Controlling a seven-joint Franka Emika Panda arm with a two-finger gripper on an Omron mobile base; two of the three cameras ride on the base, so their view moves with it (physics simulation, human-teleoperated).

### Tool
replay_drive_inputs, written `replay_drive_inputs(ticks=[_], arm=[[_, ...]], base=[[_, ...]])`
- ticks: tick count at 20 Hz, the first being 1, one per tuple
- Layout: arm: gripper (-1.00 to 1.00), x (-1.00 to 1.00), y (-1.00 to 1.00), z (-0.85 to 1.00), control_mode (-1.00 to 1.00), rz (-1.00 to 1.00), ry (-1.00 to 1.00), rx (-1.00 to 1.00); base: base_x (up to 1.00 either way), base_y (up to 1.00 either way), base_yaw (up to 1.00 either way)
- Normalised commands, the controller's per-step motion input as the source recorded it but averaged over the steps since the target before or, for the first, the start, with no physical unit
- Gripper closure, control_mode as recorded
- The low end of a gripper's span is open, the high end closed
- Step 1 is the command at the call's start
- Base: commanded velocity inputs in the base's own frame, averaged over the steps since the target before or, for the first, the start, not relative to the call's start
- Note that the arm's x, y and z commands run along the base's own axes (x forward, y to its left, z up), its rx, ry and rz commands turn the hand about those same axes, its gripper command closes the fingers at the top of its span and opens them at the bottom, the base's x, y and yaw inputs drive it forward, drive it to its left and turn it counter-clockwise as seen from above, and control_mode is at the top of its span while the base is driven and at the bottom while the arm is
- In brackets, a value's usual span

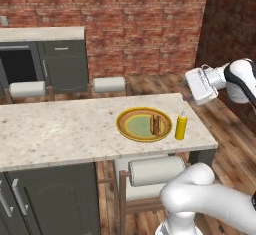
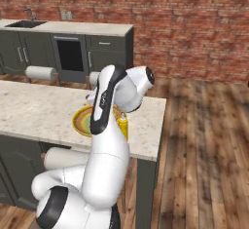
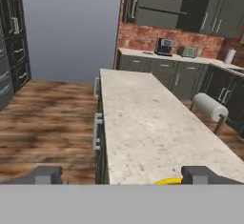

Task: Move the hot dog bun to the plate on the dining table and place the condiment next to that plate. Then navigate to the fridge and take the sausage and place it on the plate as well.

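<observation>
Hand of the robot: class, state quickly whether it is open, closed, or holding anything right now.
Hand: open, fingers spread wide apart, holding nothing; it looks along the dining table.

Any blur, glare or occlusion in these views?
Left base view: flat even light, no glare; hot dog bun soft but readable. Right base view: the arm hides much of the plate and condiment. Hand view: wood floor smeared.
</observation>
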Motion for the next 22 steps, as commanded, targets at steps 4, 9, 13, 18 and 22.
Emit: replay_drive_inputs(ticks=[4, 9, 13, 18, 22], arm=[[-1.0, -0.48, 0.74, 0.28, -1.0, -0.43, 0.06, -0.29], [-1.0, -0.27, 0.36, 0.17, -1.0, -0.56, 0.31, -0.17], [-1.0, -0.08, 0.0, 0.28, -1.0, -0.59, 0.48, -0.02], [-1.0, -0.31, 0.0, 0.25, -1.0, -0.5, 0.42, 0.0], [-1.0, -0.68, -0.09, 0.0, -1.0, -0.32, 0.26, 0.0]], base=[[0.0, 0.0, 0.0], [0.0, 0.0, 0.0], [0.0, 0.0, 0.0], [0.0, 0.0, 0.0], [0.0, 0.0, 0.0]])
